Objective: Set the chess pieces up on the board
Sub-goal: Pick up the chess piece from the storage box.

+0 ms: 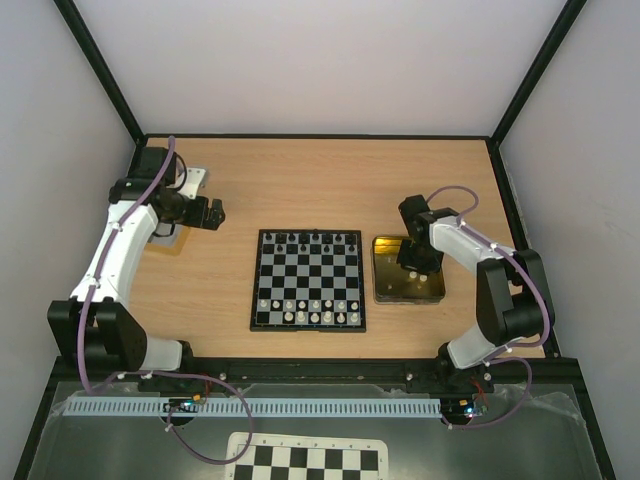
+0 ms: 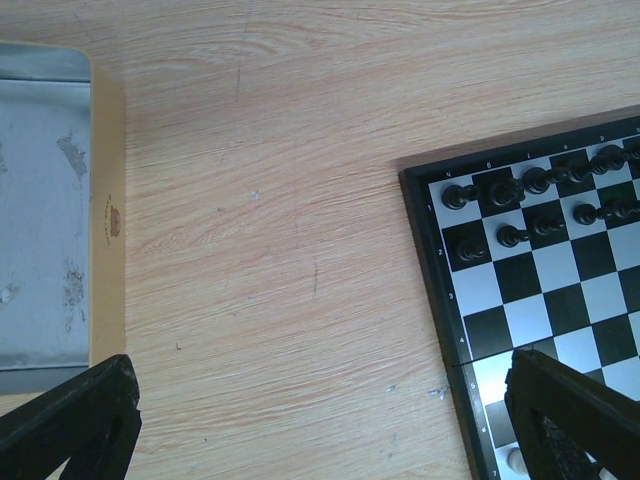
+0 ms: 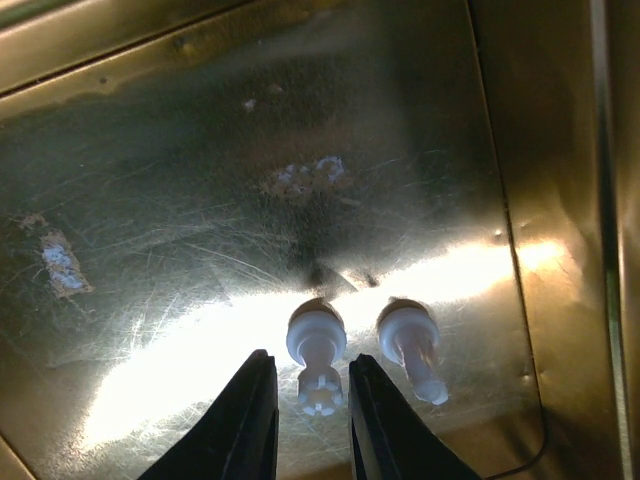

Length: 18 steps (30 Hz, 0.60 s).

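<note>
The board (image 1: 308, 275) lies mid-table with black chessmen (image 1: 305, 240) along its far rows and white chess pieces (image 1: 305, 310) along its near rows. My right gripper (image 1: 418, 268) hangs low inside the gold tin tray (image 1: 385, 290). In the right wrist view its jaws (image 3: 312, 368) are open, one finger on each side of a standing white piece with a crown top (image 3: 316, 335), with small gaps showing. A second white piece (image 3: 410, 345) stands just to its right. My left gripper (image 1: 215, 212) is open and empty over bare wood left of the board (image 2: 540, 300).
A grey tin lid (image 2: 40, 210) lies left of my left gripper (image 2: 320, 400). An unframed checker sheet (image 1: 305, 460) lies below the arm bases. The tray's walls (image 3: 540, 150) stand clear of the two pieces. Black frame posts line the table sides.
</note>
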Motion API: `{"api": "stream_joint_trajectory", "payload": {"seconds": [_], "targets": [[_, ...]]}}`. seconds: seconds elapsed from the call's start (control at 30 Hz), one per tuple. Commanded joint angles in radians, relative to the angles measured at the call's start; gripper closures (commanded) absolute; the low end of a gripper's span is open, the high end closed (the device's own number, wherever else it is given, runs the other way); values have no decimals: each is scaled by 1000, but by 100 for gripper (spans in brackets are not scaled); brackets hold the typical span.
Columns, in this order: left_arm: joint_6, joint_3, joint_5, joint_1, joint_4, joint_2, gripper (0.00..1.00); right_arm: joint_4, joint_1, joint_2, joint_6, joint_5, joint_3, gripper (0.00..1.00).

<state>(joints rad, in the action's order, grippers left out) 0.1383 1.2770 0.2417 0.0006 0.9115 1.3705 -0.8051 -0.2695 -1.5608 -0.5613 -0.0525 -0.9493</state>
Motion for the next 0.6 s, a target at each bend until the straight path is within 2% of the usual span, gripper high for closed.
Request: {"api": "stream_joint_trajectory", "payload": {"seconds": [0.0,0.4,0.57], "targets": [[3,34,-5,5,27,11,1,2,6,2,9,21,19,80],[4,33,-11,4,33,10,1,34,12,-23,9,13,29,81],[4,30,-15,4,34,7,1,47,13,-37,9,9,35,86]]}}
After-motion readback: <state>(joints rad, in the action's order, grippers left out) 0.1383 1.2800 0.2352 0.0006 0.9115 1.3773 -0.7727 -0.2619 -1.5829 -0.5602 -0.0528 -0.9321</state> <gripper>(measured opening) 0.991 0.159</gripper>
